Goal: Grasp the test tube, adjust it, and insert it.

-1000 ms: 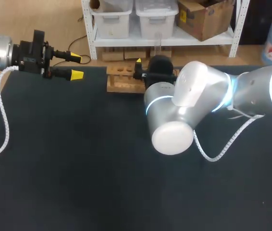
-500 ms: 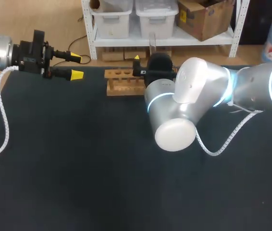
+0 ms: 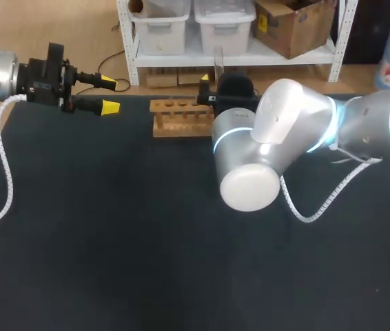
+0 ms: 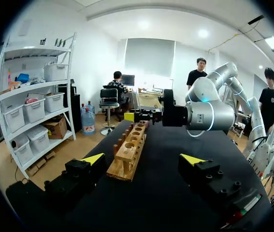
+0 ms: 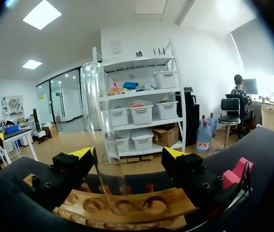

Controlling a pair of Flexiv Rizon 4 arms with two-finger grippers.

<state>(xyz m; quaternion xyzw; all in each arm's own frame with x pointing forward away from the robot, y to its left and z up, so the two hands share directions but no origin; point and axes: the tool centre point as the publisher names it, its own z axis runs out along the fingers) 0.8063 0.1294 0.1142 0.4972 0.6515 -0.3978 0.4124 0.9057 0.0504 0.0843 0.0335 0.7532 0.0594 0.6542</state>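
Observation:
A clear test tube [image 5: 98, 116] stands upright between the fingers of my right gripper [image 5: 127, 155], close to one finger, with its lower end in a hole of the wooden rack [image 5: 127, 207]. The fingers stand wide apart and do not clamp it, so the gripper is open. In the head view the tube [image 3: 218, 59] rises at the right end of the rack [image 3: 178, 117], just behind my right gripper [image 3: 207, 86]. My left gripper [image 3: 104, 95] hangs open and empty at the far left, facing the rack [image 4: 129, 150] along its length.
The black table [image 3: 112, 227] spreads in front of the rack. My right arm's big silver elbow [image 3: 260, 148] hangs over the table's middle right and hides the rack's right end. A white cable [image 3: 2, 172] loops down from my left arm.
My right gripper has drawn back a little to the right from the rack, leaving the tube upright in it. The rack shifted slightly at first. My left arm has not moved.

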